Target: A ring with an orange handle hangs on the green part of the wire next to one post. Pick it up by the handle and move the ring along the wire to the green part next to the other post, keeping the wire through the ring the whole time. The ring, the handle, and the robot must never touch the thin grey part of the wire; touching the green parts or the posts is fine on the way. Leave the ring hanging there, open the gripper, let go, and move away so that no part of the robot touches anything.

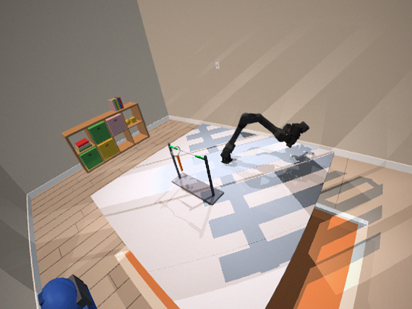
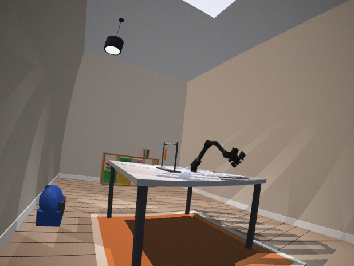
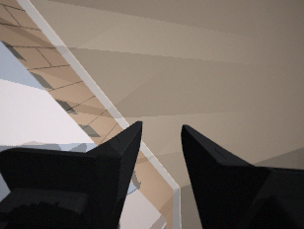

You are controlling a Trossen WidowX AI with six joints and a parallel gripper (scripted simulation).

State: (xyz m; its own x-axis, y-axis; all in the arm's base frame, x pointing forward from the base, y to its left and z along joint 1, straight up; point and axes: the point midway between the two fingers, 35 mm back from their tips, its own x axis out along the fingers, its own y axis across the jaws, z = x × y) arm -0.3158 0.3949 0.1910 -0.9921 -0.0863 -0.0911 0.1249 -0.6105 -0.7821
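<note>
Your black arm's jaws stood part-open on nothing at three o'clock, well apart from the orange-handled ring.

Ring threaded on the wire's green segment beside the far post; orange handle hangs straight down.

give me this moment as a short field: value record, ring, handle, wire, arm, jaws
ring: hanging on the green wire part by the far post
orange handle: hanging straight down below the ring, untouched
other green part: by the near post, nothing on it
arm: reaching away from the wire stand, over the table's far edge
gripper: jaws partly closed with a gap, nothing between them, facing the wall
task stage: handle not yet grasped
</note>
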